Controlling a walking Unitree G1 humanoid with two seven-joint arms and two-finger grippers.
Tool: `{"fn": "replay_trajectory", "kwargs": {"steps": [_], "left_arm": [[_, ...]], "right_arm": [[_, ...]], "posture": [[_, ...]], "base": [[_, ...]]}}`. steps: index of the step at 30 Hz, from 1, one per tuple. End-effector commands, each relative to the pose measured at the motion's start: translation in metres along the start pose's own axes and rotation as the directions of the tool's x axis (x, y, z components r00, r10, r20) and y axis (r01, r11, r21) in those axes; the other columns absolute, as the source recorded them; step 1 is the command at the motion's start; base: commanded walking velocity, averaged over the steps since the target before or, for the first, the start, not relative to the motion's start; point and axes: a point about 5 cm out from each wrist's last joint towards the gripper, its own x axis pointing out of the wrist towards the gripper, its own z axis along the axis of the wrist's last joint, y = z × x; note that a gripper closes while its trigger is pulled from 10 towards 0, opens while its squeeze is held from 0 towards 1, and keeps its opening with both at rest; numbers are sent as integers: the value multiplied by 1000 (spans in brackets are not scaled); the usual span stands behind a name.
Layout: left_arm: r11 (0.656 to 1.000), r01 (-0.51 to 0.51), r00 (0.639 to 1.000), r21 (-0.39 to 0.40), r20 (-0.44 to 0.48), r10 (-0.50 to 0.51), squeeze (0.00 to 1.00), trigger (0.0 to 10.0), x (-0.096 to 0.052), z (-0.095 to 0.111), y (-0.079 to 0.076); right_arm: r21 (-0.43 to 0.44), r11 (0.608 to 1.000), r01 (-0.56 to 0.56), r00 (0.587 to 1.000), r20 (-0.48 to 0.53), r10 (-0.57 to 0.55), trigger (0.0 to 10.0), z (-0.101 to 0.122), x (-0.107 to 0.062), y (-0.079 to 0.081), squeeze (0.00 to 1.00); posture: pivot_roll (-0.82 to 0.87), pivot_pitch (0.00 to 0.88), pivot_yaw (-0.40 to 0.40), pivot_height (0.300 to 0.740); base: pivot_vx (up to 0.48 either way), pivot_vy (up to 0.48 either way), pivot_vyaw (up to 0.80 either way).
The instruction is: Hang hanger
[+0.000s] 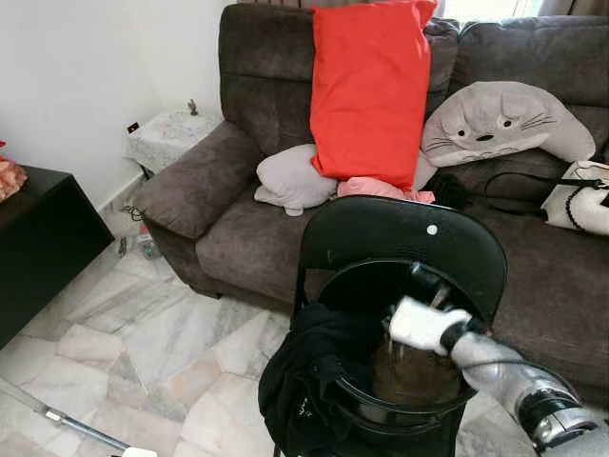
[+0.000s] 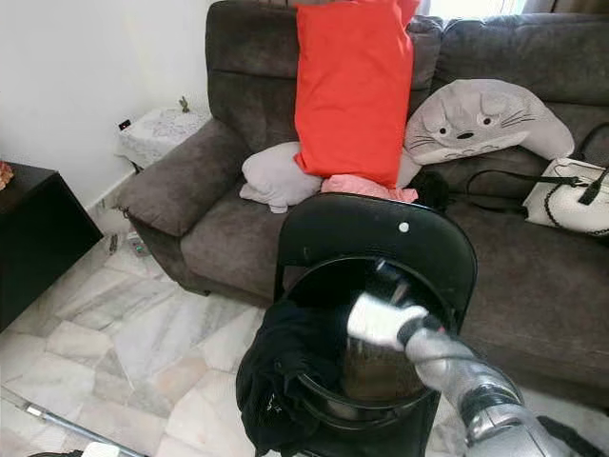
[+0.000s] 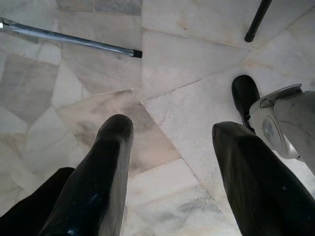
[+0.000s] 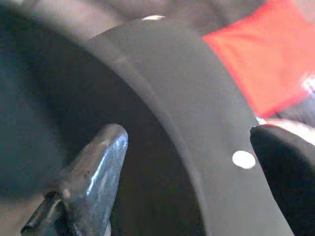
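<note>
Left eye view: black chair [image 1: 400, 238] at lower centre, brown sofa [image 1: 228, 143] behind with a red pillow [image 1: 369, 90]. Dark garment [image 1: 309, 381] draped over the seat's left edge; any hanger in it cannot be made out. Right gripper [image 1: 423, 286] reaches just behind the backrest.

Left wrist view: left gripper [image 3: 172, 172], fingers apart, over marble floor [image 3: 187, 73].

Right wrist view: fingers [image 4: 93, 172] apart, straddling the backrest.

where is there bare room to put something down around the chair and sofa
Free: the marble floor between the black cabinet and the black chair, and the sofa's near seat cushion below the grey pillow. Crowded: the sofa back, with red pillow, plush and white bag; the right gripper is at the chair back.
</note>
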Motion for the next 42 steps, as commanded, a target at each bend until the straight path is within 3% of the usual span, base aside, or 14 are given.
{"fn": "replay_trajectory", "kwargs": {"steps": [1, 5, 8, 15, 23, 25, 26, 27, 28, 29, 35, 37, 39, 42], "left_arm": [[1000, -12, 1000, 22, -27, 13, 0, 10000, -2, -7, 7], [1000, -10, 1000, 22, -26, 11, 0, 10000, -2, -6, 6], [1000, -8, 1000, 21, -25, 9, 0, 10000, -2, -6, 6], [1000, -8, 1000, 22, -23, 9, 0, 10000, -1, -4, 6], [1000, -11, 1000, 9, -18, 12, 0, 10000, 0, -1, 4], [1000, -11, 1000, 6, -17, 12, 0, 10000, 0, -1, 4], [1000, -11, 1000, 2, -16, 11, 0, 10000, 0, -1, 3], [1000, -11, 1000, 2, -16, 11, 0, 10000, 0, -1, 3], [1000, -10, 1000, 0, -15, 10, 0, 10000, 0, -1, 3], [1000, -9, 1000, 0, -14, 9, 0, 10000, 0, 0, 2], [1000, -5, 1000, 17, -10, 6, 0, 10000, 0, 2, 1], [1000, -7, 1000, 17, -9, 7, 0, 10000, 1, 2, 2], [1000, -14, 1000, 17, -5, 14, 0, 10000, 0, 2, 3], [1000, -29, 999, 6, 14, 29, 0, 10000, 0, 3, 4]], "right_arm": [[100, 994, 36, 999, 16, -38, 10000, 6, 3, -4, 0], [319, 946, 56, 996, 49, -76, 10000, 11, 4, -13, 0], [455, 884, -106, 992, 106, 65, 10000, 14, 4, -4, 0], [576, 758, -305, 952, 176, 249, 10000, 24, 6, 7, 0], [759, 440, -479, 876, 382, 294, 10000, 75, 12, 13, 0], [724, 476, -499, 866, 392, 311, 10000, 76, 7, 15, 0], [650, 580, -491, 871, 357, 338, 10000, 70, 1, 19, 0], [650, 580, -491, 871, 357, 338, 10000, 70, 1, 19, 0], [593, 699, -400, 917, 244, 317, 10000, 52, 0, 19, 0], [577, 739, -349, 937, 186, 297, 10000, 43, -1, 17, 0], [409, 870, -275, 955, 12, 296, 10000, 17, -17, 19, 0], [453, 851, -267, 961, 56, 272, 10000, 23, -17, 17, 0], [522, 829, -200, 978, 156, 138, 10000, 39, -15, 4, 918], [597, 798, -82, 980, 195, -45, 10000, 49, -15, -8, 753]], "posture": [[46, 53, 130, 740], [41, 53, 130, 740], [33, 55, 134, 740], [25, 61, 132, 740], [29, 67, 119, 740], [26, 69, 118, 740], [17, 71, 119, 740], [17, 71, 119, 740], [13, 71, 117, 740], [13, 71, 117, 740], [7, 74, 119, 740], [9, 72, 117, 740], [8, 69, 114, 740], [8, 65, 112, 740]], "base": [[0, 0, 0], [0, 0, 0], [0, 0, 0], [0, 0, 0], [0, 0, 0], [0, 0, 0], [0, 0, 0], [0, 0, 0], [0, 0, 0], [0, 0, 0], [0, 0, 0], [0, 0, 0], [0, 0, 0], [0, 0, 0]]}}
